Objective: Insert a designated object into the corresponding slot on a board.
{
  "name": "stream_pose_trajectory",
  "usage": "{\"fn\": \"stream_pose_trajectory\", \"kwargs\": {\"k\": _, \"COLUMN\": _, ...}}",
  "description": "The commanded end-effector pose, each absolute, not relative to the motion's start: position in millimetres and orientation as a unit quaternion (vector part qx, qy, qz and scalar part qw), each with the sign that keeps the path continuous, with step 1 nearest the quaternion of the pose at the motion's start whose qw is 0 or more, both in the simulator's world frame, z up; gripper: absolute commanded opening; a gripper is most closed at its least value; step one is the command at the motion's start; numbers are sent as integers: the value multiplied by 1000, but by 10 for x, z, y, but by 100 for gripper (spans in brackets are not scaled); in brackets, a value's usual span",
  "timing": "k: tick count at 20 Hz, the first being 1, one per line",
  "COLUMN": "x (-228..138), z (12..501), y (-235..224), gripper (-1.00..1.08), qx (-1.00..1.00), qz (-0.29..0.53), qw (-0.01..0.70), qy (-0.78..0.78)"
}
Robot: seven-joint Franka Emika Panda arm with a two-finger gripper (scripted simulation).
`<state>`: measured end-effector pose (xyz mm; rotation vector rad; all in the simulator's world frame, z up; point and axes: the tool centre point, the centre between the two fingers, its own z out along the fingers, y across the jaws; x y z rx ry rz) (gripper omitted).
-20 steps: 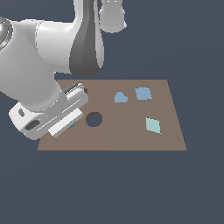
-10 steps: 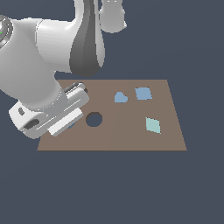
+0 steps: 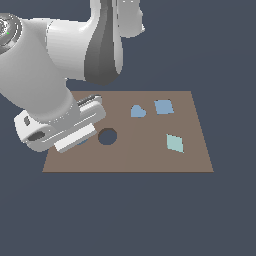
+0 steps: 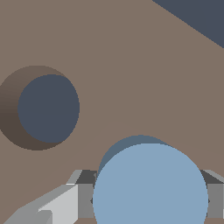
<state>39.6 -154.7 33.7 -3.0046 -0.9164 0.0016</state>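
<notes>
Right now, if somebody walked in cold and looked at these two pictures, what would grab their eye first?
Probably the bulky white arm filling the exterior view's left, bent low over the brown board. Next, the light blue disc filling the wrist view between the gripper fingers, with the dark round hole open in the board beside it. Blue and teal pieces lie toward the exterior view's right.

On the board (image 3: 125, 157), the round hole (image 3: 107, 136) sits toward the exterior view's left. The heart piece (image 3: 137, 111) and square piece (image 3: 163, 106) lie farther right; the diamond piece (image 3: 175, 143) lies nearer, rightmost.
</notes>
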Motion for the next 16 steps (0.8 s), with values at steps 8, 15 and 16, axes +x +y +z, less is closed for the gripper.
{"fn": "stream_pose_trajectory", "kwargs": {"k": 8, "x": 289, "z": 354, "y": -1412, "gripper": -100, "qx": -987, "qz": 0, "qw": 0, "qy": -162}}
{"fn": "stream_pose_trajectory", "kwargs": {"k": 15, "x": 222, "z": 366, "y": -1255, "gripper": -100, "qx": -999, "qz": 0, "qw": 0, "qy": -33}}
{"fn": "stream_pose_trajectory", "kwargs": {"k": 16, "x": 216, "z": 368, "y": -1231, "gripper": -100, "qx": -1000, "qz": 0, "qw": 0, "qy": -14}}
